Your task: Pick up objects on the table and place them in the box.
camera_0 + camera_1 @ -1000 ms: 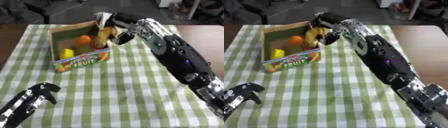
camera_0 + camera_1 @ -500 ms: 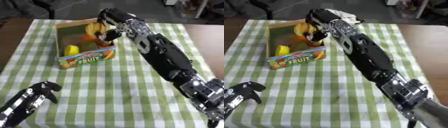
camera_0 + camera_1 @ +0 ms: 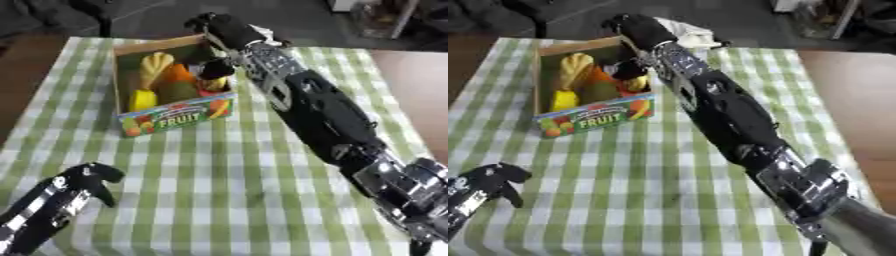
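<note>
A cardboard box labelled FRUIT stands at the far left of the green checked cloth. Inside lie a pale yellow banana, an orange piece, a yellow piece and a dark green piece. My right arm stretches from the lower right up to the box. My right hand hangs over the box's right side, fingers pointing down and apart from the banana, with nothing seen in it. My left hand rests at the lower left, fingers relaxed and empty.
The checked cloth covers most of the table, with bare brown tabletop at the right. Something white lies behind the box at the far edge. Dark floor and furniture lie beyond.
The banana that my right hand carried over the box now lies inside it, apart from the hand. The camera has tilted, shifting the whole picture. My left hand has stayed put.
</note>
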Robot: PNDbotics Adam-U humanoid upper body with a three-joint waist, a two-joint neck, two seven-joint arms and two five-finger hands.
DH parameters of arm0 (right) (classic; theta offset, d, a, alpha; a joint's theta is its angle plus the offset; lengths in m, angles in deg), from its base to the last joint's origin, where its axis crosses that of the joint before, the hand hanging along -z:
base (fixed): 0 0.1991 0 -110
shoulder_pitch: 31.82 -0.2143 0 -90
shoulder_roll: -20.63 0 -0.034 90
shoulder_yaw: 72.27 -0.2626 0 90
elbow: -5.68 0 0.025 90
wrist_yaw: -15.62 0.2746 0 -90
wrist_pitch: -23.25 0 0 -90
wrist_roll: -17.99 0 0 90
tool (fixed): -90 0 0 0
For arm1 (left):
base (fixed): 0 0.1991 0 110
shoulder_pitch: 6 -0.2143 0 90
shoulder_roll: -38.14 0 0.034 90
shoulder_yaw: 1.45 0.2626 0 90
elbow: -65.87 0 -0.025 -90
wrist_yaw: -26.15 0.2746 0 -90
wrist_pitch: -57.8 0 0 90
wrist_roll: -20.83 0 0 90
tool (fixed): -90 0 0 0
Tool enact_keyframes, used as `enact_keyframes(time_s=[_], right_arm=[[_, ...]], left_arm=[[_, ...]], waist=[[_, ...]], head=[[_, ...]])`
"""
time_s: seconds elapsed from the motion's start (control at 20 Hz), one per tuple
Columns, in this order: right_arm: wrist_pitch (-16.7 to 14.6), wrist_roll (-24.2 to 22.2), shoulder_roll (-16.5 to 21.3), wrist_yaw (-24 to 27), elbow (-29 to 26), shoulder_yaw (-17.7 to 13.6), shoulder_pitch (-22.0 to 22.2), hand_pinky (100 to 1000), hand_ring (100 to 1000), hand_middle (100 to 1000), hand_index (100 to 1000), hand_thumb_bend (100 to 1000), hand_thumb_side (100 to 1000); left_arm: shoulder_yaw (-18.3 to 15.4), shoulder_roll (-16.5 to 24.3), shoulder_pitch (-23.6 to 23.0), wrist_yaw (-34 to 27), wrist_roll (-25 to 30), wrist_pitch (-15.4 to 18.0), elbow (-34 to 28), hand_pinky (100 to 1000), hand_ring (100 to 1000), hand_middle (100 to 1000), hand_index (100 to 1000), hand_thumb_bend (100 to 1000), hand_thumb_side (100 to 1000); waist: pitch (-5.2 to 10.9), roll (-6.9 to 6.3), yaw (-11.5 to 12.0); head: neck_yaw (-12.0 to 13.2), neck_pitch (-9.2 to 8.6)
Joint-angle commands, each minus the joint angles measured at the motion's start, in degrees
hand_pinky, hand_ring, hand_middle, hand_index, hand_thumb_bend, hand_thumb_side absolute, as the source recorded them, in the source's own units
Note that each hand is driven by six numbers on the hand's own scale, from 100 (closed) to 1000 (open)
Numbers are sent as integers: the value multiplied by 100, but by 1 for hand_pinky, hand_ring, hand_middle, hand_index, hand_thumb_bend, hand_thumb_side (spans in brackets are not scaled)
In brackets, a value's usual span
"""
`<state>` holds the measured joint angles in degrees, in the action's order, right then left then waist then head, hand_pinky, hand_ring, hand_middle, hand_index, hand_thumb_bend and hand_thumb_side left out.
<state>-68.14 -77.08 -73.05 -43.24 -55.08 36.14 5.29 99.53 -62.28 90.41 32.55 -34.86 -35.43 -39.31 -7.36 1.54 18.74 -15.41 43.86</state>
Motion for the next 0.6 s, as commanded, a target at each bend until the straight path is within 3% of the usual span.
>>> enact_keyframes(time_s=[0.05, 0.3, 0.6], right_arm=[[7, 59, 36, 0, -50, -49, -95, 759, 789, 755, 918, 273, 526], [24, 169, 189, 345, -390, -62, -2, 748, 783, 735, 894, 222, 479], [268, -9, 768, 2088, -1897, -9, 553, 741, 782, 733, 873, 100, 429]], left_arm=[[-15, 41, 66, -18, -10, -10, -82, 605, 512, 704, 705, 100, 783], [-69, 49, 40, 5, -62, -13, -78, 605, 512, 704, 704, 100, 782], [-271, 80, -81, 92, -263, -28, -50, 605, 511, 703, 704, 100, 780]], waist=[[79, -19, -6], [80, -15, -115], [121, 14, -472]], head=[[13, 26], [87, 26], [355, 26]])
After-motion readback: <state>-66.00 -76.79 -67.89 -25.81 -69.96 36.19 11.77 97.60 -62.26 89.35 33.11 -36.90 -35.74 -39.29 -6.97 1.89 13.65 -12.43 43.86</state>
